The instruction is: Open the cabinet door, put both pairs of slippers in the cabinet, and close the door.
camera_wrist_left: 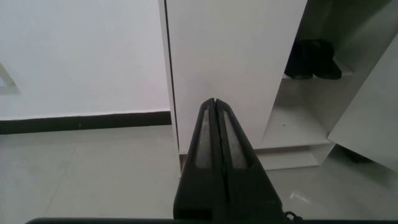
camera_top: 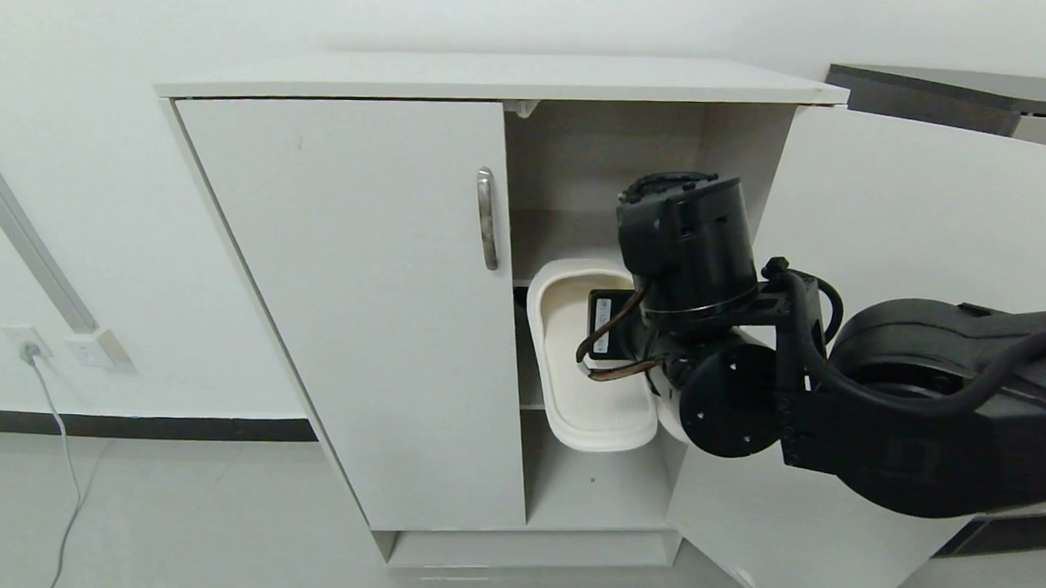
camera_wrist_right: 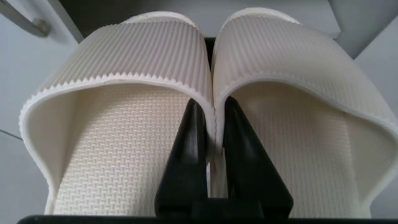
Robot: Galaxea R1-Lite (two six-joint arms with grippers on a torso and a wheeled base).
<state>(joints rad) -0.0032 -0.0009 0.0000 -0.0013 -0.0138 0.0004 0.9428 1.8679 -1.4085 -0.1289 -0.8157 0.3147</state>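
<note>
**A:** Where's the pair?

**B:** The cream ribbed foam slippers (camera_top: 577, 379) are centre of the head frame, in the open right half of the white two-door cabinet (camera_top: 339, 322), about level with the middle shelves. They're side by side with the toe ends pointing into the opening. I can't tell whether they touch a shelf.

**A:** Grip?

**B:** The right end effector (camera_wrist_right: 214, 115) is clamped on the two inner side walls of the pair where they meet, so it carries both at once. Nothing has been let go.

**A:** And the other arm?

**B:** The left end effector (camera_wrist_left: 214, 109) has its fingers pressed together and holds nothing. It sits low, facing the closed left door, above the pale tiled floor (camera_wrist_left: 81, 168).

**A:** Second pair?

**B:** There's a dark pair of footwear (camera_wrist_left: 314, 59) on an inner shelf (camera_wrist_left: 292, 93) in the left wrist view. I read it as the other slippers already stowed, but the detail is too small to be sure.

**A:** Doors?

**B:** The white right door (camera_top: 909, 212) is swung wide at the right of the head frame. The left door is shut, with its metal bar handle (camera_top: 486, 219) at centre.

**A:** So how far along?

**B:** My estimate is that the opening step is done, one pair is likely in, and the cream pair is partway in. What's left is to set it on a shelf, release it, pull the arm out and close the right door.
</note>
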